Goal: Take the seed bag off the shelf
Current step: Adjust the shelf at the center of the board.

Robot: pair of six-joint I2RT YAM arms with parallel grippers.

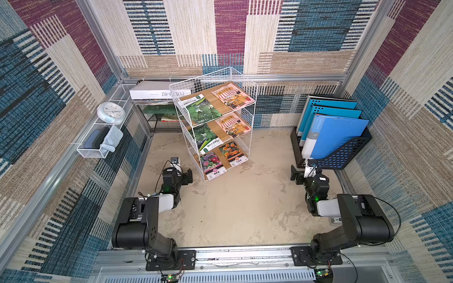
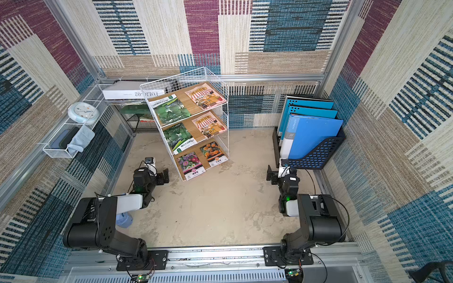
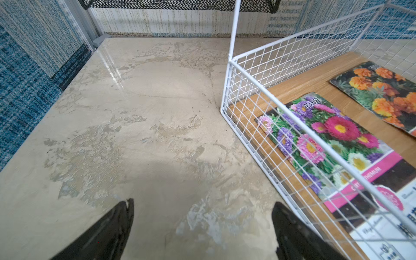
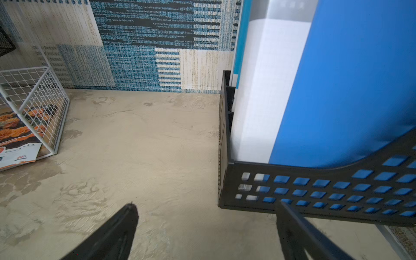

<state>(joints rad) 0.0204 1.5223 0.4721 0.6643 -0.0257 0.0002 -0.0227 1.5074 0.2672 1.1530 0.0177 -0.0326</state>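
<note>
The shelf, a white wire rack with three wooden boards, stands at the back middle of the table. Several seed bags lie on it, two per board: green leaf bags, striped-shop bags, and at the bottom an aster bag beside a marigold bag. My left gripper hovers low, just left of the bottom board, open and empty. My right gripper is open and empty beside the file holder.
A black file holder with blue folders stands at the right. A white wire basket with a clock and cloth hangs on the left wall. A black mesh rack and white box sit behind the shelf.
</note>
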